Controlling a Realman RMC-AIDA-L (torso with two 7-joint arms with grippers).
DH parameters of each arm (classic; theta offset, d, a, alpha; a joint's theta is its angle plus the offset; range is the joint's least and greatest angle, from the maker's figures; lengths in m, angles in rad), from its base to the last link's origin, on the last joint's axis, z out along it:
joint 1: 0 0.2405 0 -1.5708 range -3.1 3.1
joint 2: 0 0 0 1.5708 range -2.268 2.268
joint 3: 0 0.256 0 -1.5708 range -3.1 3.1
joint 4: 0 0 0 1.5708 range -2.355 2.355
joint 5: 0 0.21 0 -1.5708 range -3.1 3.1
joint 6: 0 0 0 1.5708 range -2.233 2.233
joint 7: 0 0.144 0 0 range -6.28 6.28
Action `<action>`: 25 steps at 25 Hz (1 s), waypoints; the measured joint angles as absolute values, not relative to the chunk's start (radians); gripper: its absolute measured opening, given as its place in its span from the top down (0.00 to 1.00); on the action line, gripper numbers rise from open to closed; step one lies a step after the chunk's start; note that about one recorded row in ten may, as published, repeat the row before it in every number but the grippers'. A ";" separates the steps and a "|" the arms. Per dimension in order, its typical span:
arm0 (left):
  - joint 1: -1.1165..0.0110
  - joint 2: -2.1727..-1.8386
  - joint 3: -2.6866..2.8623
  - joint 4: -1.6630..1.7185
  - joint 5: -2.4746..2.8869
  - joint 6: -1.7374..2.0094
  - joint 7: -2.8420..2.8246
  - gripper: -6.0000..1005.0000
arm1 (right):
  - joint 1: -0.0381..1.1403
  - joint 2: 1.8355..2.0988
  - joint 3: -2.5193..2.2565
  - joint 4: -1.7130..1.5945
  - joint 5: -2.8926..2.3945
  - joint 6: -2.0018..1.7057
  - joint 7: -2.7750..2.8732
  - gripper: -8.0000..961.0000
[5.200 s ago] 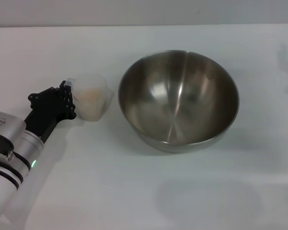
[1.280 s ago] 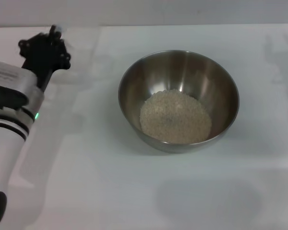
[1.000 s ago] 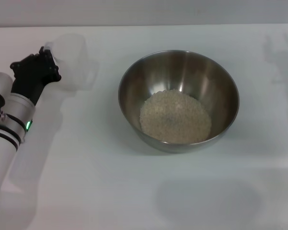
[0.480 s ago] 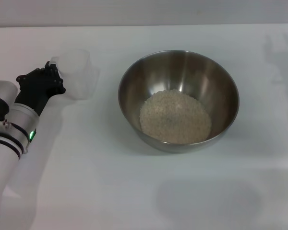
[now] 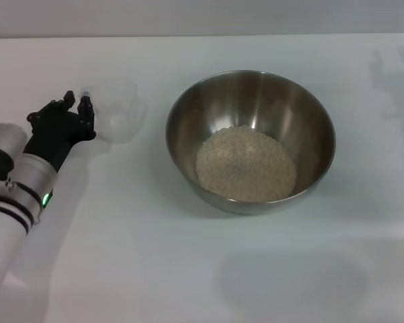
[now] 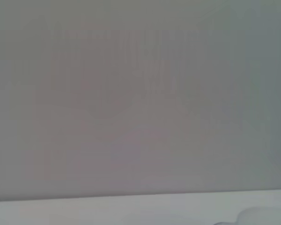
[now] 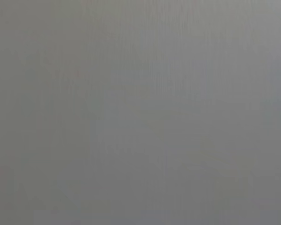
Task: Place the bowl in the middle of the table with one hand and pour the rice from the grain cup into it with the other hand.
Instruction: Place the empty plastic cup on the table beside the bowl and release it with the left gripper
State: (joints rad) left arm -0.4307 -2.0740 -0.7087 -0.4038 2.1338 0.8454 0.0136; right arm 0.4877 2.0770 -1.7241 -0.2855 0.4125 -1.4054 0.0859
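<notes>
Flanking grain cup [image 5: 116,116] handle, left gripper [image 5: 77,108] jaws (parted)

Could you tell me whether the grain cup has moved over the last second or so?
Yes. Judged against the unmoved bowl, the grain cup at the left pincer has shifted slightly toward it and lower.

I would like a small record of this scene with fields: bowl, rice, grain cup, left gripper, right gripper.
bowl: steel, upright, mid-table
rice: heaped in the bowl's bottom
grain cup: clear, looks empty, left of the bowl, apart from it
left gripper: at the cup's left side, fingers spread; grip on the handle unclear
right gripper: not in view
table: white
</notes>
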 joint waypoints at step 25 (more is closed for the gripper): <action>-0.272 -2.060 -0.709 -0.339 2.387 1.045 -0.194 0.27 | 0.486 2.077 -1.724 -0.270 0.413 -1.410 0.086 0.49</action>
